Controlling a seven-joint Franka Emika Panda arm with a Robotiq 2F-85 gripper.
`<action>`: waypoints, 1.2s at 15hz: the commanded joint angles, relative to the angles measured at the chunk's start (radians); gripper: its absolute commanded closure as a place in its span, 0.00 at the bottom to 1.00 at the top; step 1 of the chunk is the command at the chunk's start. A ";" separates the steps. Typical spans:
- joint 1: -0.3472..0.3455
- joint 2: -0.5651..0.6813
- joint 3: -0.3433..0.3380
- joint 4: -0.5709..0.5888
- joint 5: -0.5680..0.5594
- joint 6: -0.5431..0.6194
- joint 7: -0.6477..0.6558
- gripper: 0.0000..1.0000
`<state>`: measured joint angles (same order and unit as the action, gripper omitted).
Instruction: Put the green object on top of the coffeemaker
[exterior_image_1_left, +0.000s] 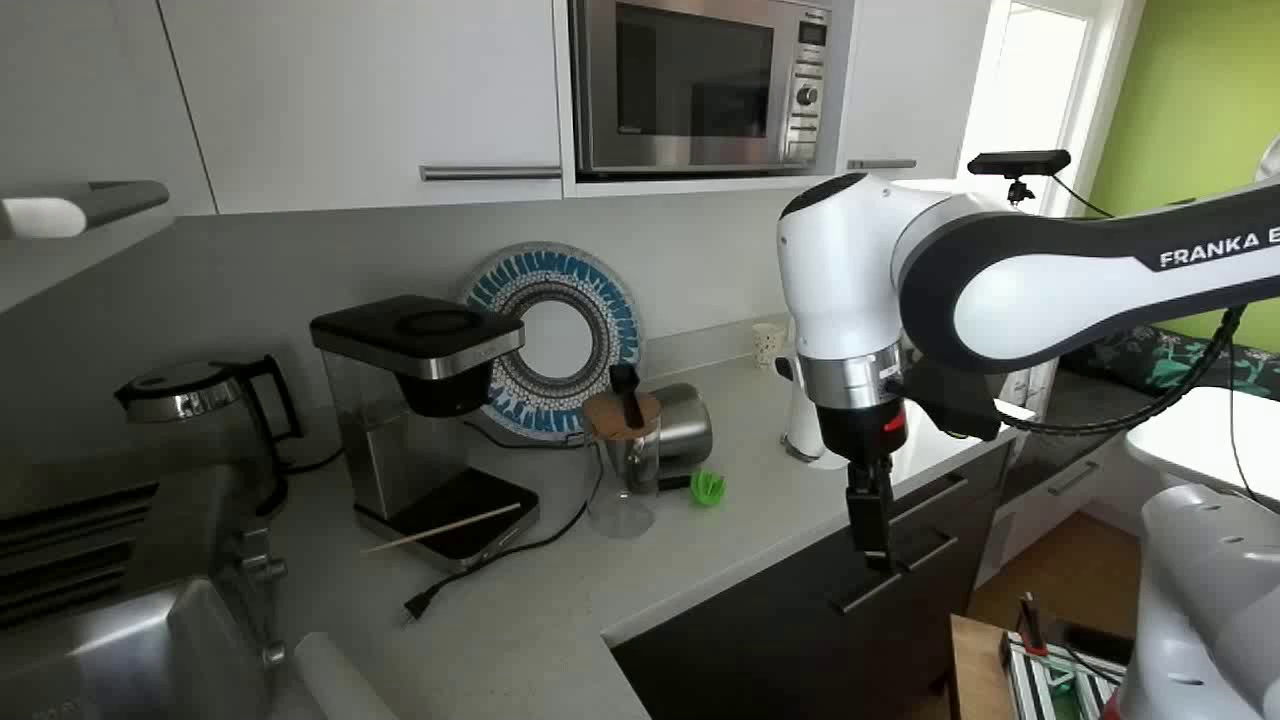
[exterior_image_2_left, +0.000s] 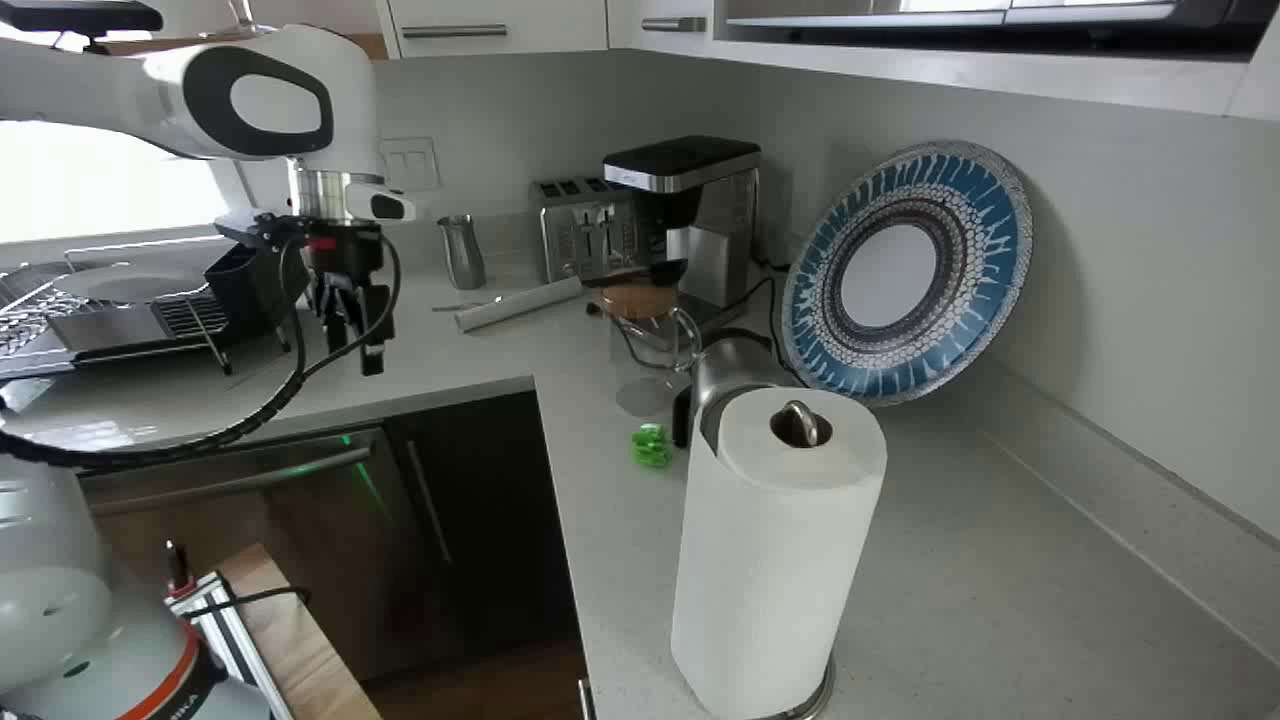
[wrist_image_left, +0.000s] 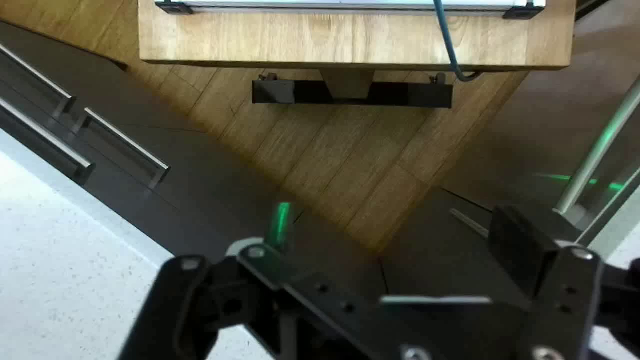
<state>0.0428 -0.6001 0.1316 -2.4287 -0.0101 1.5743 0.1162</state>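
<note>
The arm (exterior_image_1_left: 1000, 280) reaches in from just short of three o'clock in an exterior view, its forearm nearly level, and bends at the wrist so that the gripper (exterior_image_1_left: 878, 558) hangs close to vertical, pointing to six o'clock. Its jaws stand spread: the wrist view shows one finger (wrist_image_left: 262, 262) near seven o'clock and its partner near four, a wide gap between them. Beyond them dark cabinet fronts (wrist_image_left: 210, 190) and wooden floor (wrist_image_left: 345, 150) show, with the pale counter (wrist_image_left: 55, 260) at eight o'clock.

In an exterior view the green object (exterior_image_1_left: 708, 488) rests on the counter, well apart from the gripper, between nine and ten o'clock of it. It sits just beside a silver metal vessel (exterior_image_1_left: 685, 425), at about five o'clock of it; whether the two touch is hard to tell. A glass jug (exterior_image_1_left: 620, 465) with a brown lid stands near the green object, at about half past nine. The coffeemaker (exterior_image_1_left: 405, 440) stands farther off toward nine o'clock, upright on the same counter, its flat black top facing up. A thin pale stick (exterior_image_1_left: 450, 526) lies across its base.
</note>
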 joint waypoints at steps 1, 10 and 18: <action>0.010 0.001 -0.008 0.002 -0.004 -0.002 0.004 0.00; -0.217 -0.139 -0.165 -0.178 -0.079 0.261 0.178 0.00; -0.260 -0.021 -0.159 -0.110 -0.044 0.353 0.274 0.00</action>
<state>-0.1814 -0.6851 -0.0238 -2.5575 -0.0765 1.8292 0.3002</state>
